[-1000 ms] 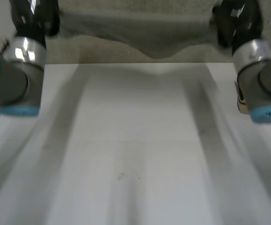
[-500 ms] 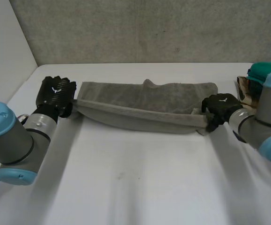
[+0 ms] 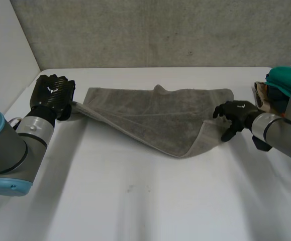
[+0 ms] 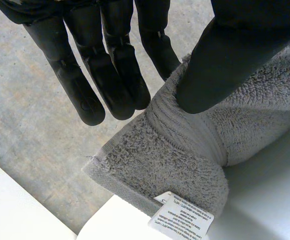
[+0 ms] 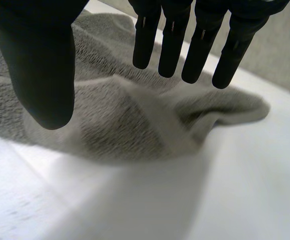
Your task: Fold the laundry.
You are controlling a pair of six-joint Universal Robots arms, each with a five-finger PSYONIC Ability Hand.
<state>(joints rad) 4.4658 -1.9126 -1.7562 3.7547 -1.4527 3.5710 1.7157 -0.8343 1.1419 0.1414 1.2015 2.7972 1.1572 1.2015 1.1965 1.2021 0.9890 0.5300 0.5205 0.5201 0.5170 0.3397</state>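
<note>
Fingers (image 4: pixel 99 75) of the left hand (image 3: pixel 52 95) run nearly straight. The thumb (image 4: pixel 225 60) bears down on a bunched corner of the grey towel (image 3: pixel 155 118) and pins it against the innermost finger, so this hand has the corner in a pinch. A white care label (image 4: pixel 182 217) hangs from the hem just below that corner.

On the right hand (image 3: pixel 234 116), the wrist view shows the fingers (image 5: pixel 172 45) straight and side by side. The thumb (image 5: pixel 44 75) stands well apart from them. The pile of the towel lies beneath with nothing gripped: the hand is open and empty. In the head view it hovers just beside the towel's right-hand end, fingers splayed towards the cloth.

The towel stretches along the far edge of the white table (image 3: pixel 145 201), from near the far left corner to near the right edge. Its far hem lies flat. Its left corner rises off the surface into the left hand. From there a slack edge slants towards the table's middle, ending in a drooping point on the near side. The right end is rumpled into a soft fold.

At the table's right edge, beyond the right arm, sits a teal item (image 3: pixel 285 80), which I cannot make out clearly.
</note>
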